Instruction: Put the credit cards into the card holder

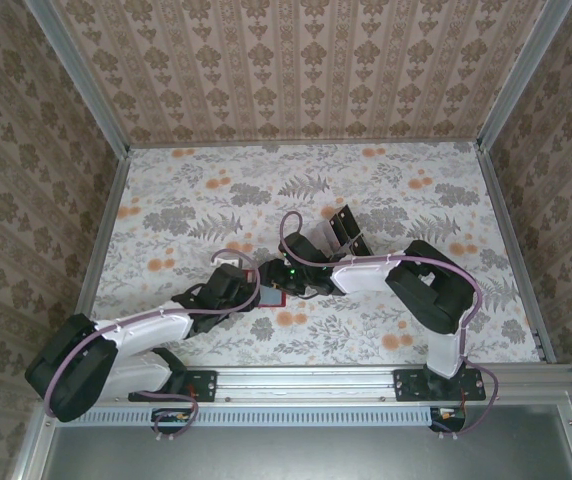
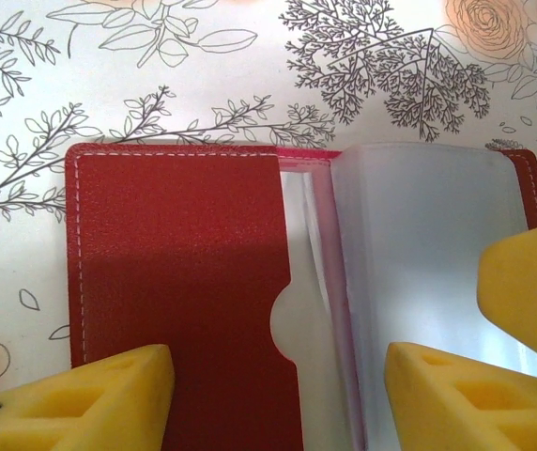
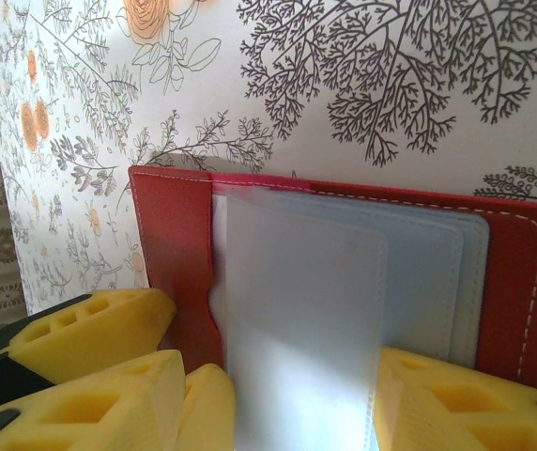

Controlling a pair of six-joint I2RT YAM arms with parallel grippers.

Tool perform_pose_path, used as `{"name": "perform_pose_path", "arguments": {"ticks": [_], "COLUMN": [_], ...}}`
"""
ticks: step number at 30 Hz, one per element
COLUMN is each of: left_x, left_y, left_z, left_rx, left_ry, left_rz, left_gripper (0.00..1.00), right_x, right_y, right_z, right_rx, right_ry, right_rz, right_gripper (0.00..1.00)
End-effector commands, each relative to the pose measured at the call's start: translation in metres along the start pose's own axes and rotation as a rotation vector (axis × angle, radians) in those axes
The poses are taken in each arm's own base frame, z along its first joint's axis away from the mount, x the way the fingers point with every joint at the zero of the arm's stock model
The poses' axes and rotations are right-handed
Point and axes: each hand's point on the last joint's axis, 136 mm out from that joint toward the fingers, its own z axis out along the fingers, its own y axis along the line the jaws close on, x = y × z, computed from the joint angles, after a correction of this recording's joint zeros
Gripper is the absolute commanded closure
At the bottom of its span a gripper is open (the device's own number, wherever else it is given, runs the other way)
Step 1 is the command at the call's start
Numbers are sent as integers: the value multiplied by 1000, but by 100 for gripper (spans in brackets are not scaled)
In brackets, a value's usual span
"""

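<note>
Left claw [image 2: 278, 376] half-open over card holder [image 2: 175, 254]

The card holder [image 2: 175, 263] is a red, leather-like wallet with pale stitching along its edges. It lies open and flat near the middle of the scene, slightly left. 1 flap has a half-round cutout. Frosted clear sleeves [image 3: 306, 310] fan from the spine, 1 of them raised. Black glossy credit cards [image 1: 344, 230] lie near it, farther back and to the right.

The bench [image 1: 196, 190] is covered in a pale print of grey ferns and orange blooms; brown patterned walls [image 1: 296, 70] and aluminium rails [image 1: 306, 382] enclose it.
</note>
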Motion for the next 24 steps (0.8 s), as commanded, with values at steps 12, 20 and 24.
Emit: {"name": "perform_pose_path", "arguments": {"ticks": [12, 20, 24], "left_x": [-3, -25, -31], "left_y": [6, 22, 28], "left_z": [-21, -59, -70], "left_rx": [3, -17, -27], "left_ry": [-39, -185, -227], "left_rz": [-20, -125, -171], "left_gripper": [35, 20, 15], "right_x": [-1, 3, 4], "right_y": [34, 57, 57], "right_z": [-9, 6, 29], "right_rx": [-61, -49, -24], "right_ry": [19, 45, 61], "right_rz": [-40, -81, -83], "right_gripper": [45, 45, 45]}}
